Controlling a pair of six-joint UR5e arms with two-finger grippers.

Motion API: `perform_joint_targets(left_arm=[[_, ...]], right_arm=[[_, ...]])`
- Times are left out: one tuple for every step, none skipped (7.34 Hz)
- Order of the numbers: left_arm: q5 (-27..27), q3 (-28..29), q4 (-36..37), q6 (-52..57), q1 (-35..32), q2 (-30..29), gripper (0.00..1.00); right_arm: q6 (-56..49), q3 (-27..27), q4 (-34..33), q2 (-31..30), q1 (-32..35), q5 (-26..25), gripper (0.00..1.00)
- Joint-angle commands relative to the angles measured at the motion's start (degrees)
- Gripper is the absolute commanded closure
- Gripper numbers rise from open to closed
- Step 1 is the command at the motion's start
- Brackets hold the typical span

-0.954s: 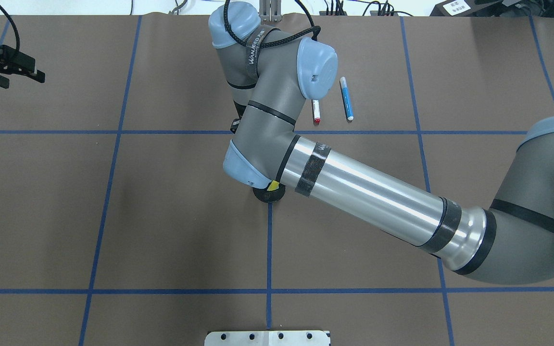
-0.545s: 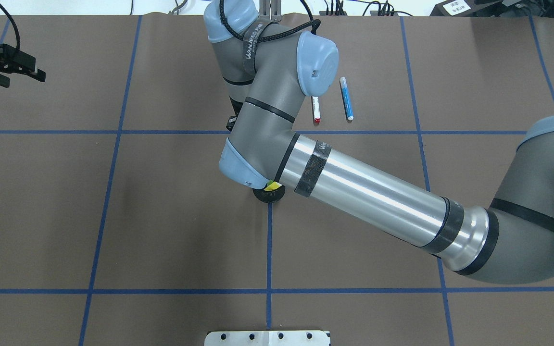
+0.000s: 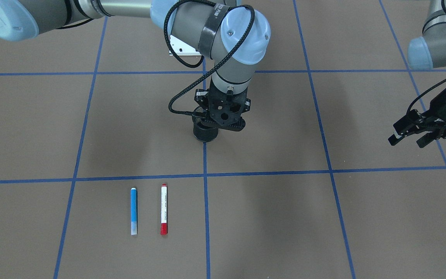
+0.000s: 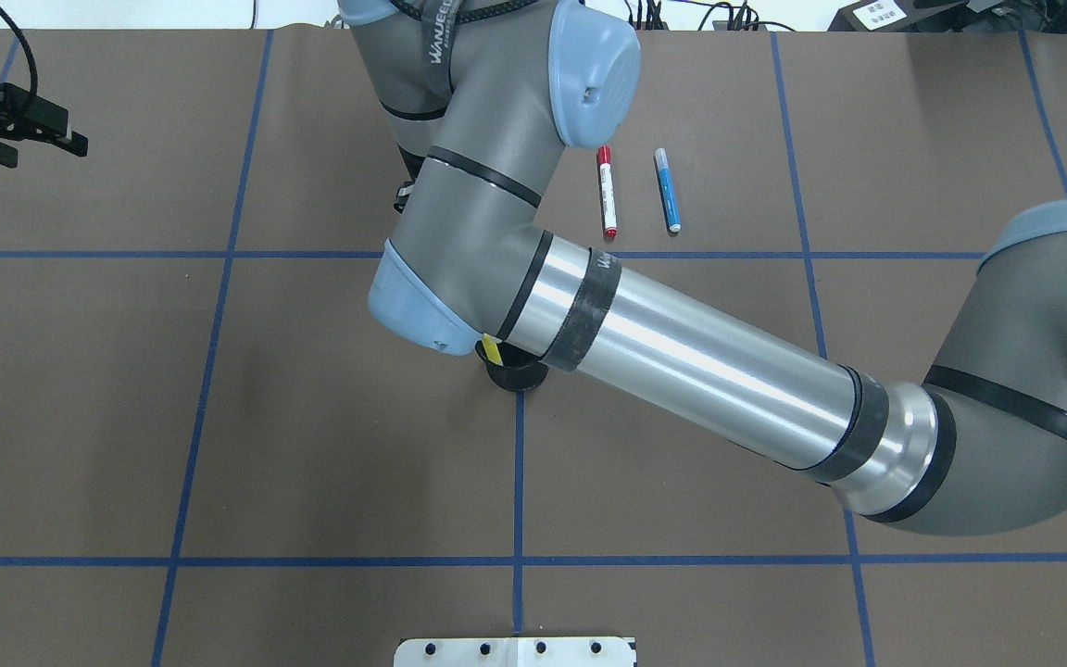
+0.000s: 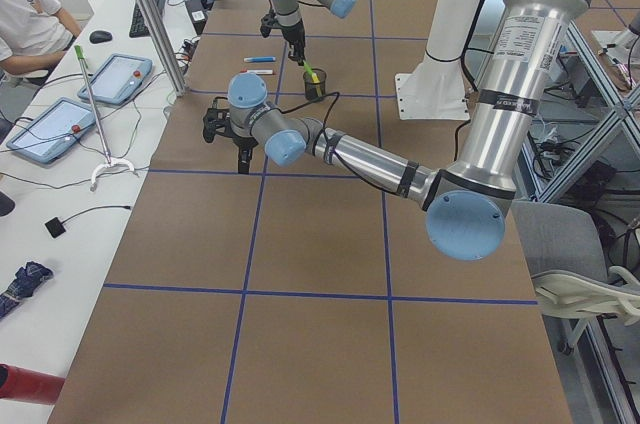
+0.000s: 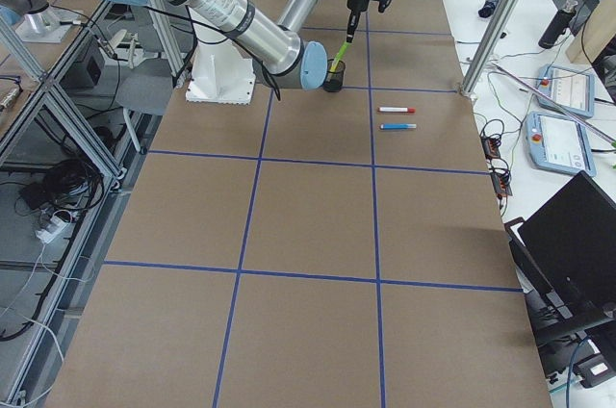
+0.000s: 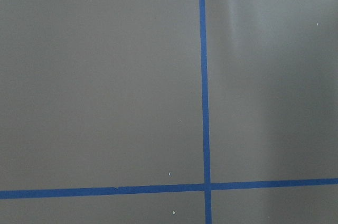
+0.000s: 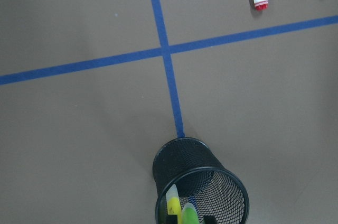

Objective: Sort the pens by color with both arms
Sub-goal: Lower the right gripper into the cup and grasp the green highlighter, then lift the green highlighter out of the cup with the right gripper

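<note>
My right gripper (image 3: pixel 220 124) hangs over the black mesh cup (image 3: pixel 204 135) at the table's middle. It is shut on the light green pen (image 6: pixel 343 47), which leans with its lower end in the cup (image 8: pixel 179 168). The yellow pen (image 8: pixel 172 200) stands in the cup beside the green pen (image 8: pixel 189 216). The red-ended white pen (image 4: pixel 606 190) and the blue pen (image 4: pixel 668 190) lie side by side on the mat beyond the cup. My left gripper (image 3: pixel 407 140) is open and empty, far off near the mat's left edge (image 4: pixel 47 153).
The right arm's forearm (image 4: pixel 700 366) and elbow cover most of the cup (image 4: pixel 515 375) from above. The white base plate (image 4: pixel 515 650) is at the near edge. Blue tape lines cross the brown mat. A person (image 5: pixel 25 14) and tablets are beside the table.
The right arm's wrist has risen and shifted left, which uncovers the whole red pen. The pen tip showing at the cup has moved left. The left gripper has stayed in place.
</note>
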Motion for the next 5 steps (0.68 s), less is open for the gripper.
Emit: perform_joint_targets(left_arm=[[0.07, -0.22, 0.04, 0.0, 0.0, 0.14, 0.02], [0.07, -0.22, 0.04, 0.0, 0.09, 0.05, 0.02], [0.07, -0.22, 0.04, -0.78, 0.09, 0.05, 0.02], [0.07, -0.31, 0.04, -1.05, 0.09, -0.04, 0.02], [0.07, -0.31, -0.04, -1.06, 0.09, -0.04, 0.02]], right_arm=[[-0.01, 2.92, -2.76, 1.61, 1.61, -2.7, 1.0], [-0.1, 4.59, -4.34, 1.61, 2.57, -3.15, 1.0], [-0.1, 5.56, -4.62, 2.04, 3.19, -4.55, 1.0], [1.12, 5.57, -3.23, 2.14, 3.29, -7.61, 1.0], [5.14, 5.14, 4.44, 1.27, 3.55, -11.38, 1.0]])
